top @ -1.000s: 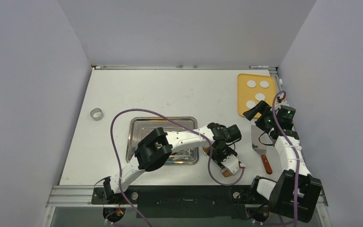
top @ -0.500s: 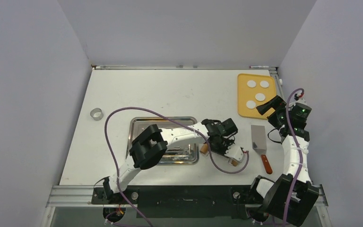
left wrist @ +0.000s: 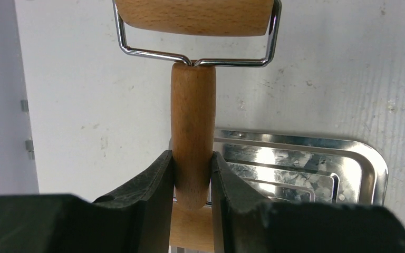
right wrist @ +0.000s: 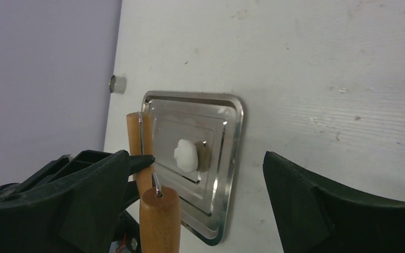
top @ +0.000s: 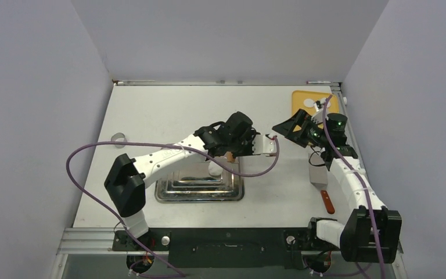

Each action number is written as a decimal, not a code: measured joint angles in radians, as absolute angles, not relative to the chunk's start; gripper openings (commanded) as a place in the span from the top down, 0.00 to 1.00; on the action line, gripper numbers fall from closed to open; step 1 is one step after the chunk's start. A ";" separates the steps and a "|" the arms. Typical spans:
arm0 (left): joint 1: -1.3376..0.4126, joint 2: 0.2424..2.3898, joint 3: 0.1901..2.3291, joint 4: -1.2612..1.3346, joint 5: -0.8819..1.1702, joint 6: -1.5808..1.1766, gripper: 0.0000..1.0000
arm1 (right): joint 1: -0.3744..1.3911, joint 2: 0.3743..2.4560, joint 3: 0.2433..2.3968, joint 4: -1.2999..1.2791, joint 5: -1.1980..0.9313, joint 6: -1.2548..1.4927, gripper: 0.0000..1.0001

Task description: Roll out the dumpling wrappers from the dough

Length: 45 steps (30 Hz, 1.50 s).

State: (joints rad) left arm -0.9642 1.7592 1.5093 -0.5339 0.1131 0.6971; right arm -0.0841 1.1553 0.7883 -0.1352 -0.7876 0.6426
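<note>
**A:** What is the tool doing?

**B:** Your left gripper (left wrist: 192, 168) is clamped on the wooden handle of the rolling pin (left wrist: 192, 121), with the roller head pointing right.

**A:** And the arms?

**B:** Your left arm reaches forward across the metal tray (top: 197, 196). Your right arm stretches forward and turns left. The right gripper (right wrist: 210, 158) is spread wide and empty, with the roller's end beyond its fingertips.

**A:** What surrounds them?

**B:** A white dough lump (right wrist: 185, 155) lies in the tray. The dumpling wrappers (top: 309, 104) sit on the orange mat (top: 301, 96) in the far right corner. Your right arm hides most of them, so only one shows. A scraper (top: 318, 174) lies right of the tray.
</note>
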 measured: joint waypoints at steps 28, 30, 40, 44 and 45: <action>-0.876 1.686 1.396 -0.412 0.078 0.635 1.00 | 0.224 1.407 0.776 0.177 -0.854 0.859 0.50; -0.876 1.686 1.396 -0.414 0.078 0.635 1.00 | 0.226 1.412 0.776 0.188 -0.862 0.865 0.57; -0.875 1.686 1.396 -0.414 0.068 0.635 1.00 | 0.237 1.422 0.775 0.232 -0.896 0.880 0.57; -0.875 1.686 1.396 -0.414 0.064 0.635 1.00 | 0.240 1.423 0.774 0.237 -0.908 0.881 0.59; -0.875 1.686 1.396 -0.414 0.064 0.635 1.00 | 0.241 1.423 0.774 0.238 -0.910 0.881 0.64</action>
